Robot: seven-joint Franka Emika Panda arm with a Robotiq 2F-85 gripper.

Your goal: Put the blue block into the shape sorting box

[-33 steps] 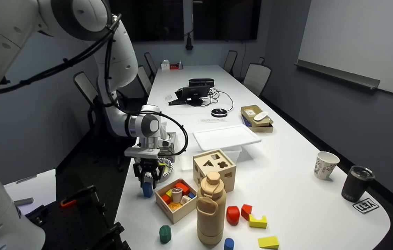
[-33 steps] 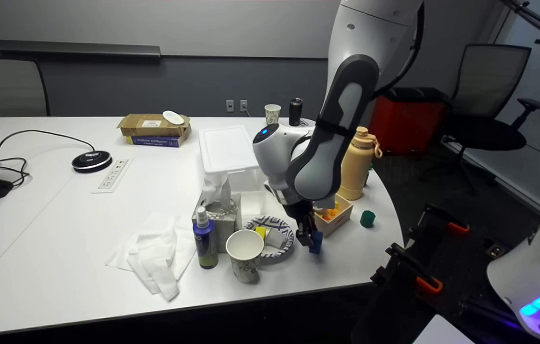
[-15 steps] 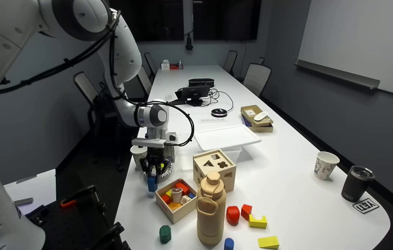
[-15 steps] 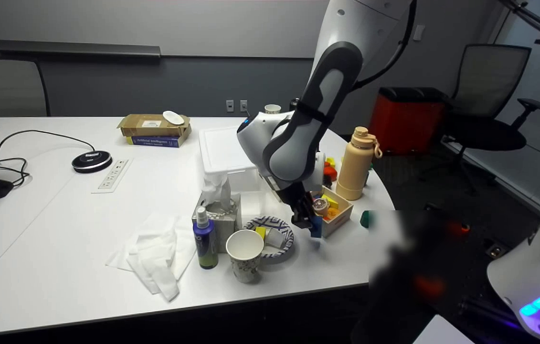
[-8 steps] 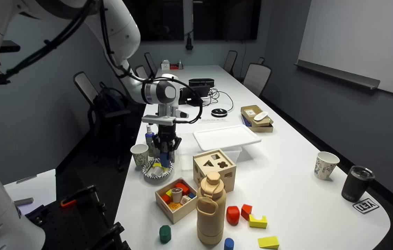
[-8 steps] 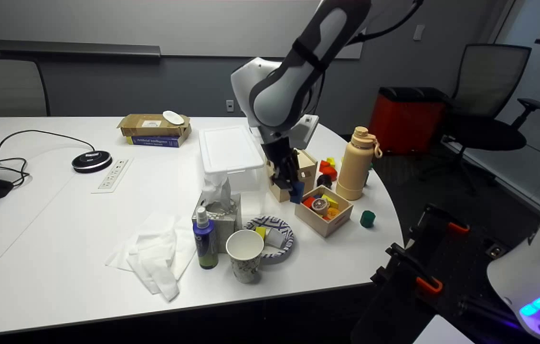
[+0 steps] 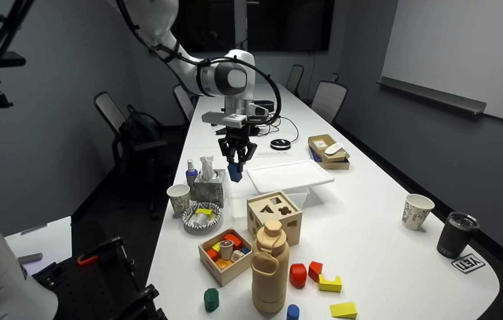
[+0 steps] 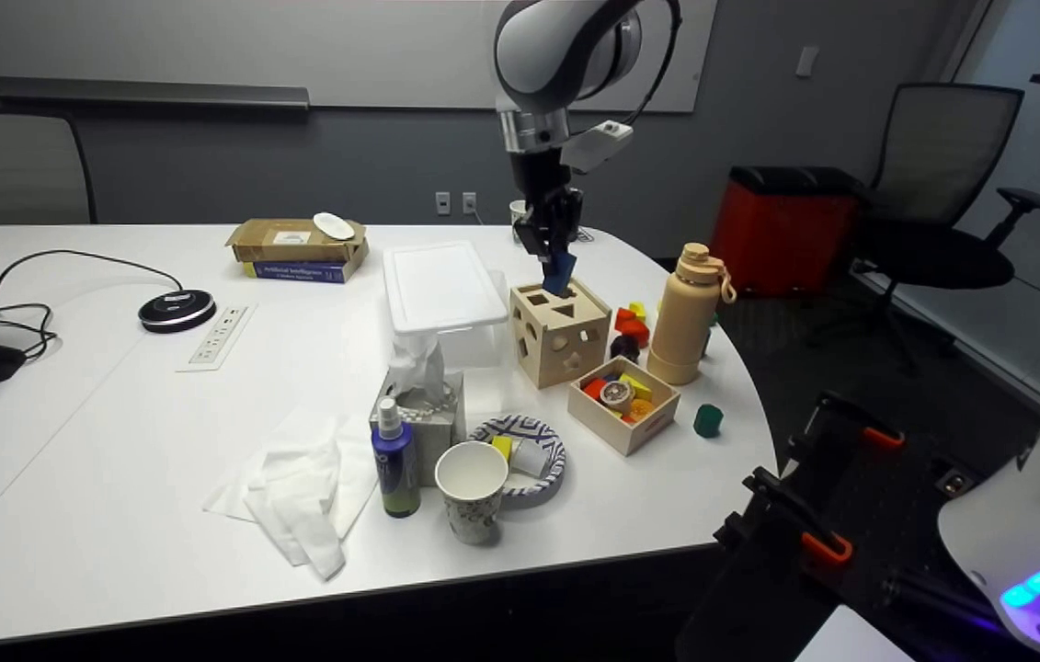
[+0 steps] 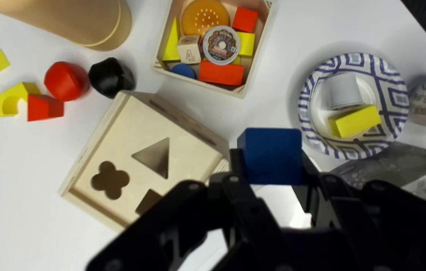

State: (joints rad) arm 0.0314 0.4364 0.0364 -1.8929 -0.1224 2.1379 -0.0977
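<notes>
The blue block is held between the fingertips of my gripper, which is shut on it. In both exterior views the block hangs in the air below the fingers, slightly tilted. The shape sorting box is left of the jaws in the wrist view, with a triangle, a clover and a partly hidden four-sided hole in its top. In an exterior view the block appears up and left of the box. In an exterior view it overlaps the far part of the box's top.
A low wooden tray of coloured pieces stands near the box, with a tan bottle beyond it. A lidded clear bin, a tissue box and a patterned plate are nearby. Loose blocks lie beside the box.
My gripper has lifted the blue block from low over the table by the plate and tray. It has moved up and across to near the box. The box has not moved.
</notes>
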